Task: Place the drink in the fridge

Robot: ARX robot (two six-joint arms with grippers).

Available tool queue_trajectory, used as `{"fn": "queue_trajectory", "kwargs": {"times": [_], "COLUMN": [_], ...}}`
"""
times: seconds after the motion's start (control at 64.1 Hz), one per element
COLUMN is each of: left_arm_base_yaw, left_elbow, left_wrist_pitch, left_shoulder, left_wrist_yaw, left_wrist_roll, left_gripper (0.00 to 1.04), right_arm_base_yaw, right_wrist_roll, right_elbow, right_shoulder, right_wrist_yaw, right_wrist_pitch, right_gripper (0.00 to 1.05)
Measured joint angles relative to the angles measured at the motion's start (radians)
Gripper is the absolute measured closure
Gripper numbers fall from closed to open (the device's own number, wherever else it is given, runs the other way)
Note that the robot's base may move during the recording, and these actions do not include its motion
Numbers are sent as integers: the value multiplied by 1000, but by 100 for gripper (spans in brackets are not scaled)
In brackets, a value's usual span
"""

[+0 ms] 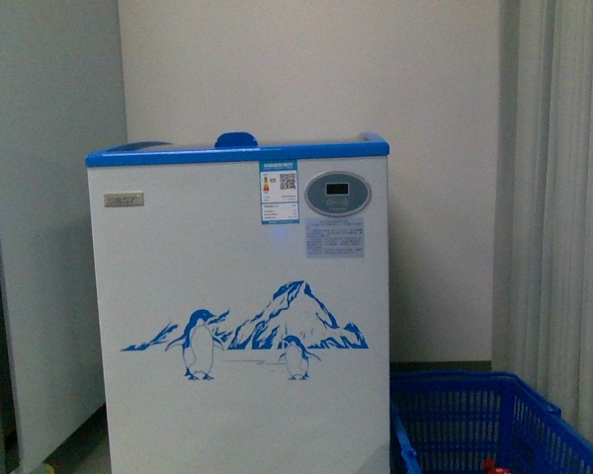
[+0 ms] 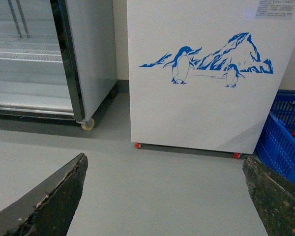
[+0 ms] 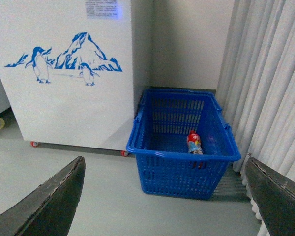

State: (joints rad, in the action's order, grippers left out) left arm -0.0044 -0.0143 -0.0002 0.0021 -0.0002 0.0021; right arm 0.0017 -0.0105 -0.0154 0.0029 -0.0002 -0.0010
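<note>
The fridge [image 1: 237, 326] is a white chest with a blue rim, a penguin-and-mountain print and an oval panel; it stands straight ahead, and its lid is visible from here. Its front also shows in the left wrist view [image 2: 201, 108] and the right wrist view [image 3: 64, 108]. The drink [image 3: 193, 142], red-capped with a red label, lies in the blue crate [image 3: 182, 167] to the right of the fridge. My left gripper [image 2: 164, 162] hangs open over bare floor in front of the fridge. My right gripper [image 3: 164, 160] is open too, short of the crate, holding nothing.
The crate [image 1: 474, 415] sits on the floor against the fridge's right side. White curtains [image 3: 270, 88] hang just right of it. A metal-framed cabinet on casters [image 2: 83, 59] stands left of the fridge. The fridge rests on small red wheels [image 2: 137, 145].
</note>
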Motion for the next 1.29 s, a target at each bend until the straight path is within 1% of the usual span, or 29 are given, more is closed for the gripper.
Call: {"fn": "queue_trajectory", "kwargs": {"times": [1.295], "left_arm_base_yaw": [0], "left_elbow": [0], "left_wrist_pitch": [0], "left_shoulder": [0], "left_wrist_yaw": [0], "left_wrist_roll": [0], "left_gripper": [8], "right_arm_base_yaw": [0], "right_wrist_roll": [0], "right_elbow": [0], "right_shoulder": [0], "right_wrist_yaw": [0], "right_wrist_pitch": [0], "right_gripper": [7]}}
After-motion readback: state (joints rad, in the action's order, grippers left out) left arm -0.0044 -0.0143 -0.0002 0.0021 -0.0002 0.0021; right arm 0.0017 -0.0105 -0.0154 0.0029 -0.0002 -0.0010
